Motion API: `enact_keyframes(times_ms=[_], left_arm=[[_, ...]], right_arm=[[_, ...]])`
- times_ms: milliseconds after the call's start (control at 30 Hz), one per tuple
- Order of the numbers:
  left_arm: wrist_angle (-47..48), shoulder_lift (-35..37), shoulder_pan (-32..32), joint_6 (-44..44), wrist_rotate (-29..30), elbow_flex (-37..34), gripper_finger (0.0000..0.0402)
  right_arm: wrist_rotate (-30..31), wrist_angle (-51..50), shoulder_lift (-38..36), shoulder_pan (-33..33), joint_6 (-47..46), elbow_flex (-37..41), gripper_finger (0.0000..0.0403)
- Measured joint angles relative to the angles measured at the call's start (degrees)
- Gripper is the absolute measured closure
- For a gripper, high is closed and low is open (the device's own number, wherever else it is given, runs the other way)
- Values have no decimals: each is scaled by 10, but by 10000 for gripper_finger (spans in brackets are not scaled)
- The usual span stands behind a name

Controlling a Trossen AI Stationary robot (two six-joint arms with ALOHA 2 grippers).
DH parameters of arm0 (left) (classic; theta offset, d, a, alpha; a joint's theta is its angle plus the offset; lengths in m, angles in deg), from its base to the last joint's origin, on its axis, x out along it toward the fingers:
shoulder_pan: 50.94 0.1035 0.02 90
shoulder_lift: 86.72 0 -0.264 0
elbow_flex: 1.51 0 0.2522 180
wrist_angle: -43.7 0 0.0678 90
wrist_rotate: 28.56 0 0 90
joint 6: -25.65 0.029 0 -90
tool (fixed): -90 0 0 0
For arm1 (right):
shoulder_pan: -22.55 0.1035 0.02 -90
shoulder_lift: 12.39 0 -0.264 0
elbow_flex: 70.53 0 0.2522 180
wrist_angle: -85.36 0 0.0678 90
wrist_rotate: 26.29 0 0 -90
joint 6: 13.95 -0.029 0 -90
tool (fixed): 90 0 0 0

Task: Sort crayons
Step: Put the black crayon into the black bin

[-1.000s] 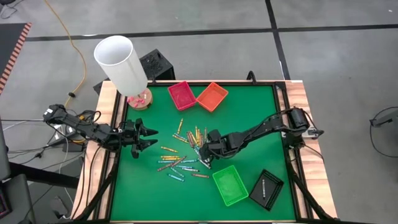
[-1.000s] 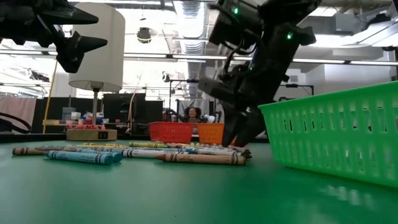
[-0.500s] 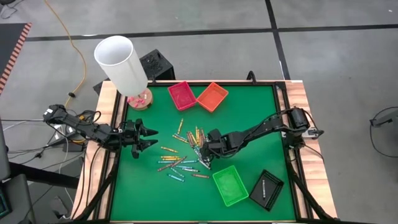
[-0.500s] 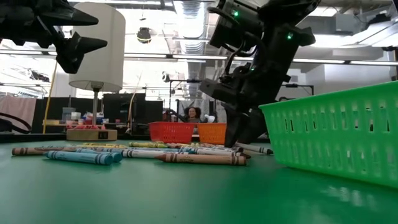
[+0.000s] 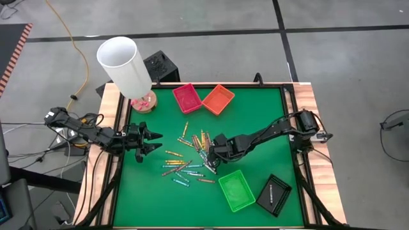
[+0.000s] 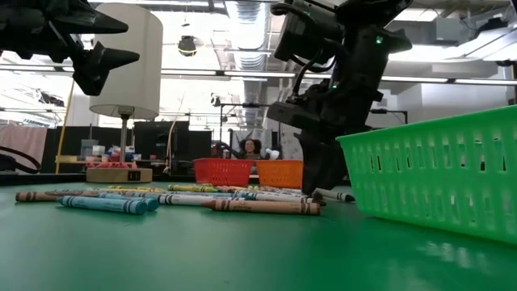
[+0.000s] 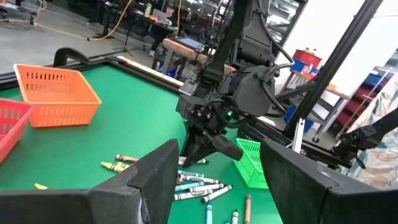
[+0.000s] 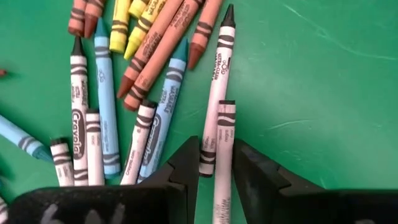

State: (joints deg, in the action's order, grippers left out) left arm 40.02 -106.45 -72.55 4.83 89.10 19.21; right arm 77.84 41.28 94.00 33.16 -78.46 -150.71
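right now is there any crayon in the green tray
No, the green tray looks empty in the high view, while the crayons lie loose on the mat beside it.
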Motion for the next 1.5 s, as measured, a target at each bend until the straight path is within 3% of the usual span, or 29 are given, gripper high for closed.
enact_keyframes(times_ms=[500, 967, 1500], left_arm=[[0, 0, 0, 0, 0, 0, 186], [2, 0, 0, 2, 0, 0, 186], [6, 0, 0, 2, 0, 0, 186]], right_arm=[[-47, -23, -2, 6, 47, -2, 285], [-79, -52, 0, 2, 82, -20, 219], [-87, -122, -1, 22, 54, -21, 262]])
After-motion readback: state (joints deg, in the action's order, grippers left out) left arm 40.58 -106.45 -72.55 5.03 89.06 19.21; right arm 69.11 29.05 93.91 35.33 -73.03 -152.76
